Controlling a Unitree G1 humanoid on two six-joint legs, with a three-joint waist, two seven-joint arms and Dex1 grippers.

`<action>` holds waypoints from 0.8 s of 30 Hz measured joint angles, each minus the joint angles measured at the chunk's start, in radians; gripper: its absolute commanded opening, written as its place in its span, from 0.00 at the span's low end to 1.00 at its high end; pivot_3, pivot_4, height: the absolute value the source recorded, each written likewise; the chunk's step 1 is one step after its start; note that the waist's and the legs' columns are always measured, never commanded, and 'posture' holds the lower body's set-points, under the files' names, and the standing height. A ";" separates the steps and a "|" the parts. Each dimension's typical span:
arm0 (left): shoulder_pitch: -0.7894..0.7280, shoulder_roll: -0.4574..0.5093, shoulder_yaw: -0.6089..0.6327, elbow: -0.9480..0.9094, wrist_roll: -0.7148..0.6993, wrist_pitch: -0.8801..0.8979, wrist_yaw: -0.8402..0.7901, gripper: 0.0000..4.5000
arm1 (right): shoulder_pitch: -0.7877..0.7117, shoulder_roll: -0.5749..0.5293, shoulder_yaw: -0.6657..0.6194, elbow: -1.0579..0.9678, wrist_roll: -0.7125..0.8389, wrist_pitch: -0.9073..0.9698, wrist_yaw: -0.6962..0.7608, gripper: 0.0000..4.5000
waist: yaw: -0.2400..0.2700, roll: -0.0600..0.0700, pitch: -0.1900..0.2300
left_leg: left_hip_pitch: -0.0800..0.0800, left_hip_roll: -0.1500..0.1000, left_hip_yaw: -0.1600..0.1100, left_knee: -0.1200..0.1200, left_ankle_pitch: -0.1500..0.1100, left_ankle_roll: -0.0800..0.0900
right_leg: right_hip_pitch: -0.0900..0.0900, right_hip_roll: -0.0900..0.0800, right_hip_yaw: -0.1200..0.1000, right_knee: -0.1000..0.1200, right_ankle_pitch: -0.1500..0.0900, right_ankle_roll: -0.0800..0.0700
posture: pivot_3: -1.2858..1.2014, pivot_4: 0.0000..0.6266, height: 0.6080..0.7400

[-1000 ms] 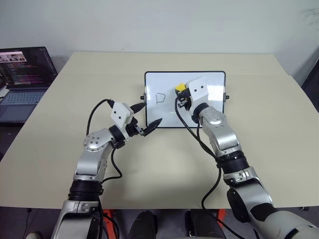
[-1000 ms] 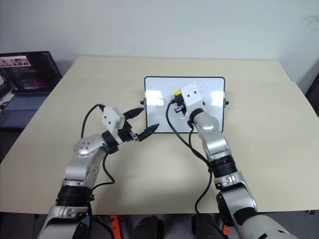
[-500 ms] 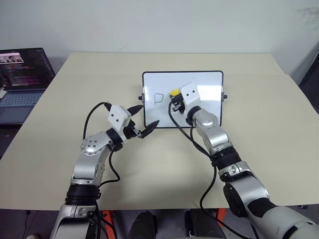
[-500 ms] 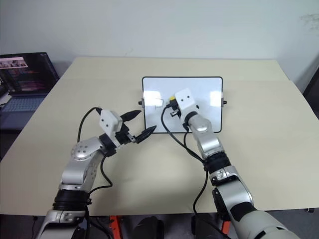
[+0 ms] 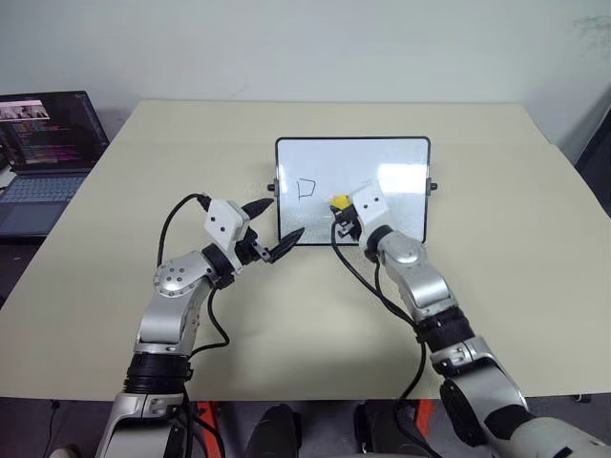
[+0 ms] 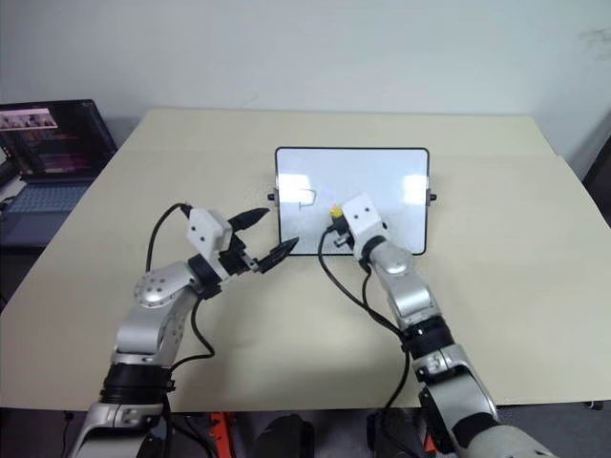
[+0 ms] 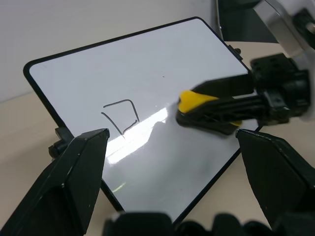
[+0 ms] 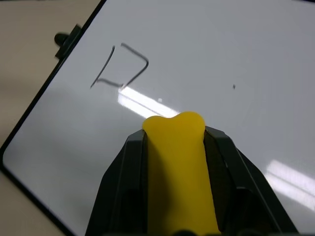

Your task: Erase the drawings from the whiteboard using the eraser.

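Plain pale wall at the back, and we see a big beige table (image 5: 496, 286) taking up most of the head views. A laptop (image 5: 43, 153) sits open on a lower surface off the table's left edge, well apart from everything else.

On the table, around the middle toward the far side, the whiteboard (image 5: 382, 157) stands tilted back, black frame, small knobs on its sides. Most of its face looks clean to us. One of the drawings (image 5: 305, 188) shows on the left part, a rough square outline with a gap in it; the wrist views show it clearly too.

Our right gripper (image 5: 340, 216) is at the board's lower middle, fingers clamped tight on the eraser (image 5: 338, 201), a yellow block squeezed between the black pads. The eraser sits to the right of the square, near but apart from it; we can't tell if it touches the board.

Our left gripper (image 5: 273, 229) hovers by the board's lower left corner, fingers spread wide with nothing between them.
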 measured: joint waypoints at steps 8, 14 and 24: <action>0.000 0.000 0.000 0.000 0.000 0.007 0.007 1.00 | 0.023 -0.053 -0.008 -0.058 0.013 0.050 0.012 0.28 | 0.002 0.000 0.000 | 0.001 0.000 0.000 0.001 0.000 0.000 | 0.001 0.000 0.000 0.001 0.000 0.000 | 0.52 0.24 1.00; -0.014 0.000 0.000 0.000 0.000 0.012 0.007 1.00 | 0.000 -0.053 -0.049 -0.085 0.024 0.095 -0.005 0.28 | 0.002 0.000 0.000 | 0.000 0.000 0.000 0.001 0.000 0.000 | 0.000 0.000 0.000 0.000 0.000 0.000 | 0.52 0.24 1.00; -0.035 0.000 -0.001 0.000 0.000 0.026 0.006 1.00 | -0.021 -0.019 -0.073 -0.181 0.042 0.174 -0.033 0.28 | 0.000 0.000 0.000 | -0.001 0.000 0.000 -0.001 0.000 0.000 | -0.001 0.000 0.000 -0.001 0.000 0.000 | 0.52 0.24 1.00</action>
